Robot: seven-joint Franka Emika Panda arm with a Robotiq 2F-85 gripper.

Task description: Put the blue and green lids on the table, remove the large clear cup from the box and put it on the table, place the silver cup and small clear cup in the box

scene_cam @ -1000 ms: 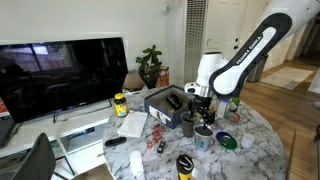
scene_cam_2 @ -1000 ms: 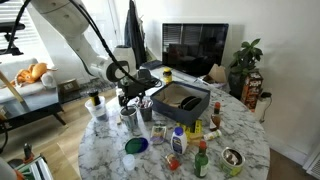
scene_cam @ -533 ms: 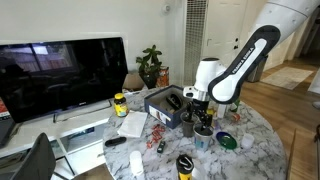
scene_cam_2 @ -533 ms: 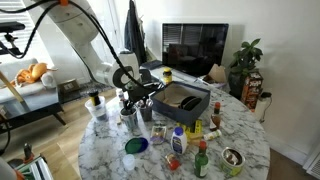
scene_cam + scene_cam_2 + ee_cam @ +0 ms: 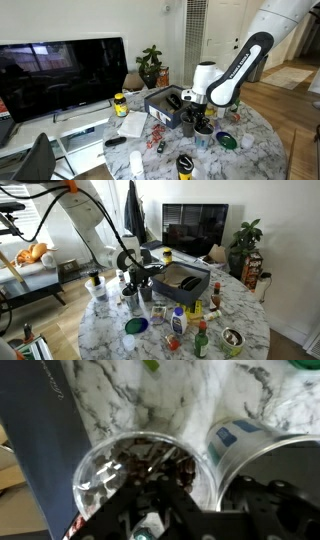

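Dark television (image 5: 62, 78), potted plant (image 5: 150, 66), perhaps wooden floor (image 5: 288, 104)

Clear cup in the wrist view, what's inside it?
The clear cup shows dark brownish mottling inside, contents or reflection unclear. The claw hides its near side.

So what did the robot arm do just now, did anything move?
The arm bent lower and brought its pincer down over the clear cup beside the box. I cannot tell if it grips the cup yet. Nothing was let go. The cup, the box and the green lid stayed where they were.
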